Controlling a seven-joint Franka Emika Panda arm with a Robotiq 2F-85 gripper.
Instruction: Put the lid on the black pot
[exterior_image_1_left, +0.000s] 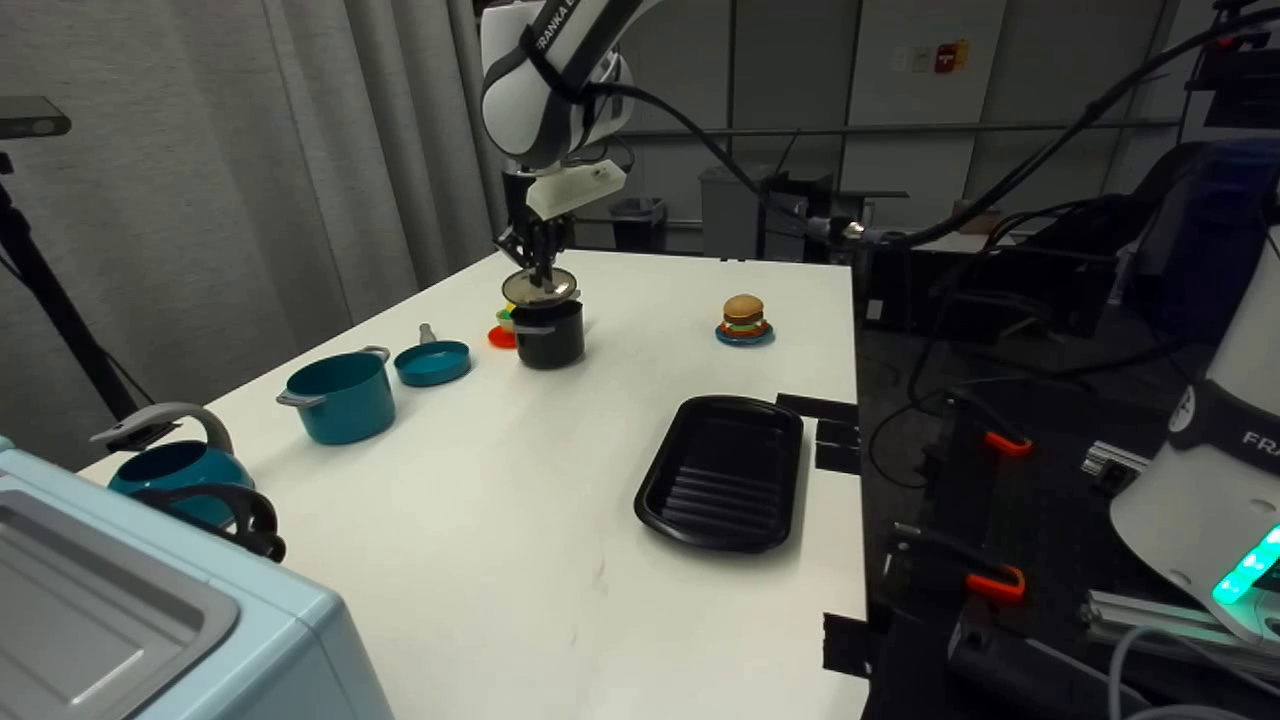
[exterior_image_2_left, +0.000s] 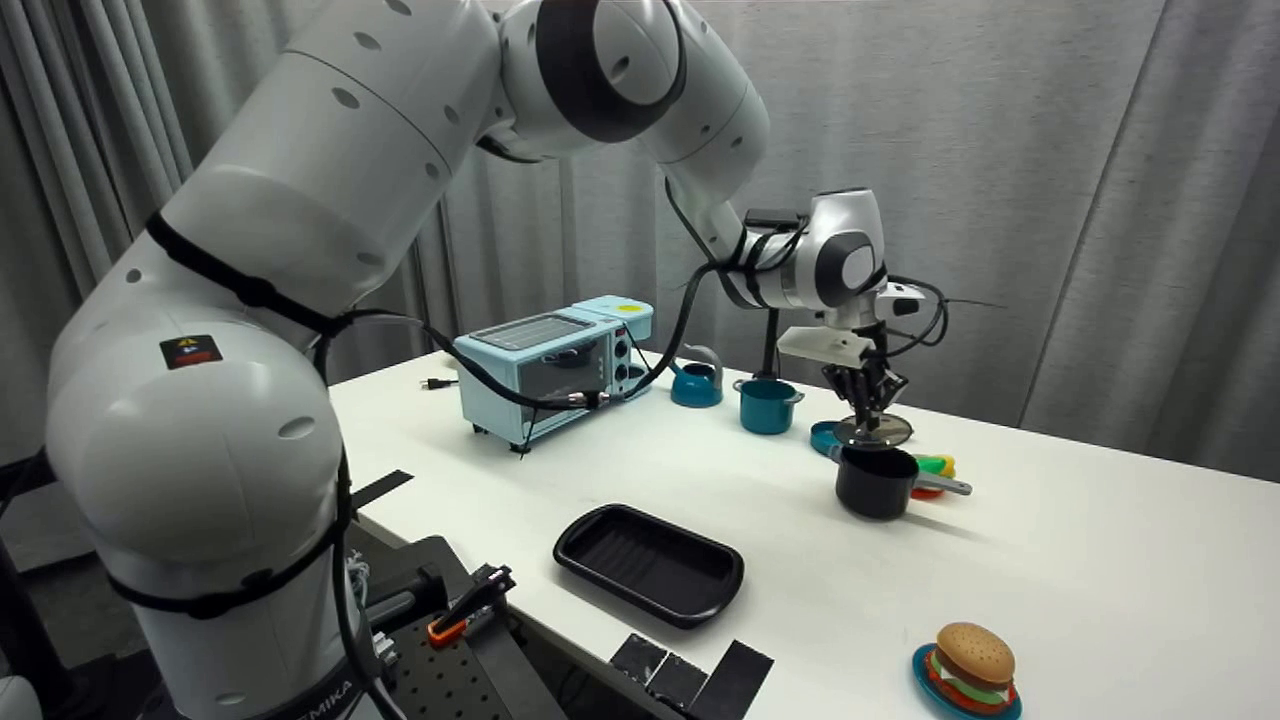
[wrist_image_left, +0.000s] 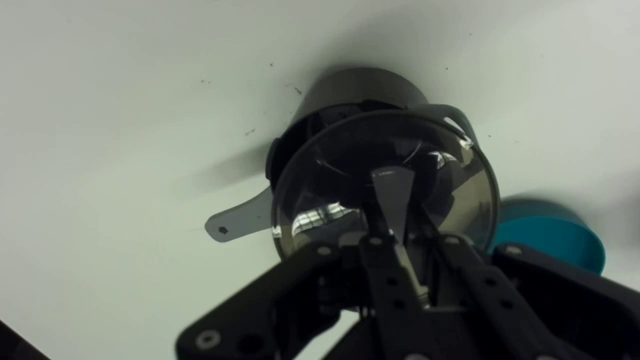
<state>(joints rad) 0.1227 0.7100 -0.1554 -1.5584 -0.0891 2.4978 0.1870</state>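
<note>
Lid (exterior_image_1_left: 537, 291) under gripper (wrist_image_left: 398, 216), knob (wrist_image_left: 394, 187) between 2 fingertips (wrist_image_left: 373, 223), above black pot (exterior_image_2_left: 872, 485)

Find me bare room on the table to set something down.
There is bare table between the oven and grill pan, between the grill pan and black pot, and between that pot and the burger. It is crowded around the pot: the gripper holds the lid over it, the teal dish and red plate close by.

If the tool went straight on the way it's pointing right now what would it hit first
Most likely the black pot. The tool points down at it, gripping the lid, so the lid's edge would probably touch the pot's rim first. The gap between them is hard to judge.
</note>
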